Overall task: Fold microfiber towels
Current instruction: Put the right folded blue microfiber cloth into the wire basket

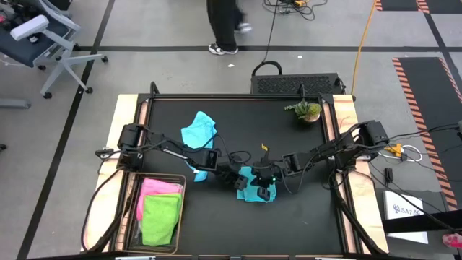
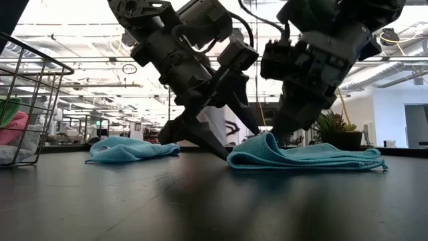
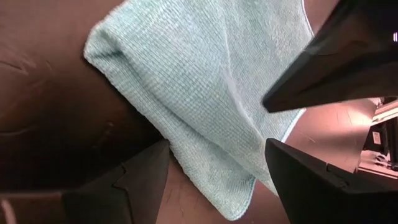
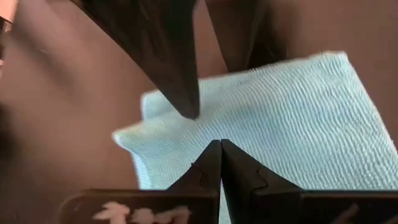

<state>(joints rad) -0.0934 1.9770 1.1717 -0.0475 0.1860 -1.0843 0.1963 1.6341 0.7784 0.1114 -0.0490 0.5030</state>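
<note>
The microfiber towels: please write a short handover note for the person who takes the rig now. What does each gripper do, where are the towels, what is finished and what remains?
Left gripper: open, low at the teal towel's left edge, holding nothing.
Right gripper: shut, pressing down on the teal towel, which lies partly folded near the table's middle front.
Light blue towel: crumpled and unfolded, behind the left arm.
Pink towel and lime green towel: folded in the wire basket at front left. A pale cloth shows low in the basket in the low view; it is hard to identify.
Left: finish the teal fold, then the light blue towel.
</note>
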